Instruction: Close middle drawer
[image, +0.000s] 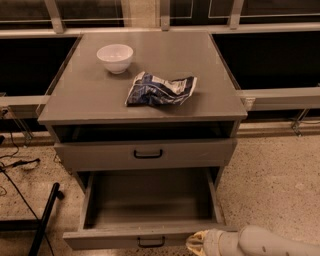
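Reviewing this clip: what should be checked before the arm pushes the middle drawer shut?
1. Middle drawer pulled out, no item visible in its box: ok.
2. Hand at the drawer front's right end, beside the black handle: ok.
3. Hand touching the front: ok.
4. Bowl and crumpled bag on the cabinet top, back from its front edge: ok.
5. Space behind the drawer box unobstructed: cannot tell.
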